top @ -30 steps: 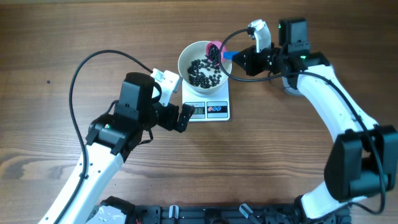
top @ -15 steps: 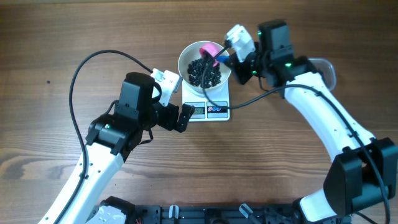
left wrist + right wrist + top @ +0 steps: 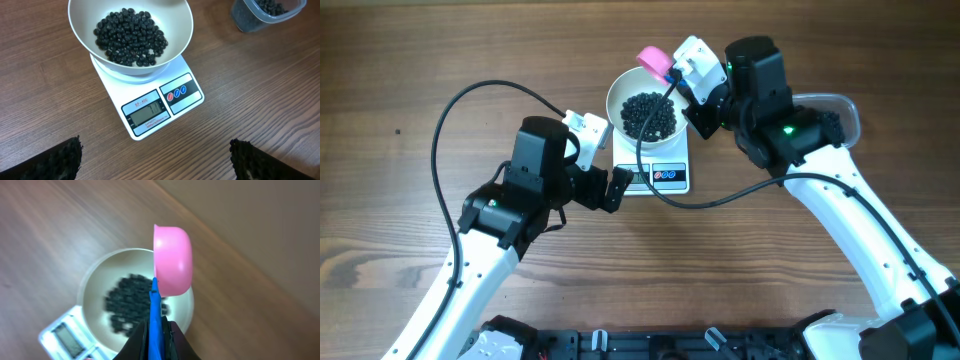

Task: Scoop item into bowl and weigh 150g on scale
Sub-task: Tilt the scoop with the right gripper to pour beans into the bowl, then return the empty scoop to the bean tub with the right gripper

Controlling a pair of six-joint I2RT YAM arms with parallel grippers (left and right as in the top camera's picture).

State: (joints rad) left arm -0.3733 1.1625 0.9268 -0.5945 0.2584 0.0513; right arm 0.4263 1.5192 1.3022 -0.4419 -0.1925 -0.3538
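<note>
The right end effector (image 3: 159, 339) is clamped together on the thin blue handle of a pink plastic scoop (image 3: 172, 260). The long axis of the handle runs straight out from the fingers towards the far left of the desk (image 3: 440, 40); the cup of the scoop hangs at the far rim of the round white bowl (image 3: 616, 100) and seems tipped on its side. The bowl stands on the small white square digital scale (image 3: 112, 92) near the middle of the desk and holds a heap of small round black bean-like pieces (image 3: 131, 37).

The next move turns, I think, on the clear rectangular plastic container (image 3: 242, 20); it lies to the right of the bowl, apart from the scoop, so the right arm is the nearer one. The left end effector (image 3: 156, 162) has its fingers wide apart and holds nothing; it hovers at the near side of the scale, facing the grey display (image 3: 146, 112).

The mouth of the scoop faces away from every camera, so I cannot tell whether it is empty; the digits on the display are too small to read surely. In the overhead view the right arm covers most of the container.
</note>
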